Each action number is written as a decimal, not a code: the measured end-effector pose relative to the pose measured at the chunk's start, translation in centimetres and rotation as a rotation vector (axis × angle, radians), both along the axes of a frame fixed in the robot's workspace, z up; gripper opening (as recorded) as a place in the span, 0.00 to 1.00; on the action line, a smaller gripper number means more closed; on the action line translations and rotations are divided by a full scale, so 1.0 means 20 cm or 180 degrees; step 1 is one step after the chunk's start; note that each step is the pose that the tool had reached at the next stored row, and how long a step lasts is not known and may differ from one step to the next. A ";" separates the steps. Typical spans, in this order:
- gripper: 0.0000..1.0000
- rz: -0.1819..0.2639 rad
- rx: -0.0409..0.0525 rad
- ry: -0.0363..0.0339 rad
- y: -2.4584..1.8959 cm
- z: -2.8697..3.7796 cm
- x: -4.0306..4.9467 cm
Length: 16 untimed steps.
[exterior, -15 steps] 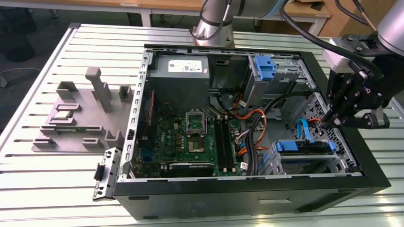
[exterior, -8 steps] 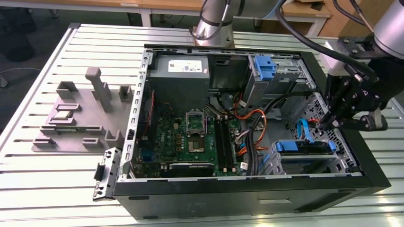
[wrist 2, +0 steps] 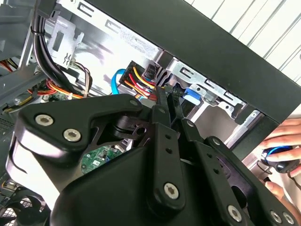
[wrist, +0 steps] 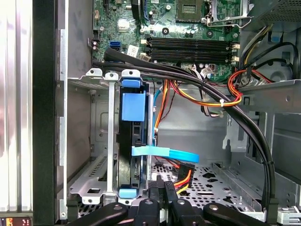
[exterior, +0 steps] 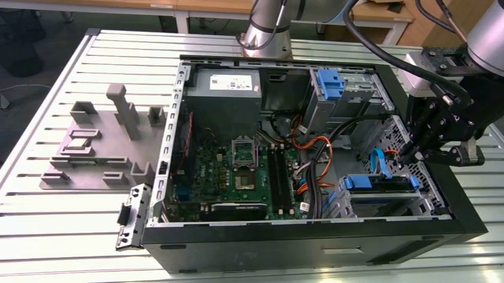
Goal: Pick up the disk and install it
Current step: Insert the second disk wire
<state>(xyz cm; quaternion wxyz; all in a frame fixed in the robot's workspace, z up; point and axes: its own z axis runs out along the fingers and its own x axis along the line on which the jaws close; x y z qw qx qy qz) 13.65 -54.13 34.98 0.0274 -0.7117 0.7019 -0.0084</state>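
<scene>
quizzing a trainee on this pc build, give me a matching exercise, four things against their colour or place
Things:
1. disk
2. gripper
3. grey parts holder
4. memory slots

Descriptions:
A. on the slatted table, outside the case at the exterior view's left
B. black, hanging over the case's drive end
C. on edge in the metal drive cage, blue bracket
D. long dark strips on the green motherboard

Pairs: 1-C, 2-B, 3-A, 4-D
</scene>
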 end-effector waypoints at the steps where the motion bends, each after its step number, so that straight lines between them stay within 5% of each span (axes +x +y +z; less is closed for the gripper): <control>1: 0.17 0.0000 0.0000 0.0000 -0.001 0.000 0.000; 16: 0.17 0.0000 0.0003 -0.0003 -0.049 -0.001 -0.008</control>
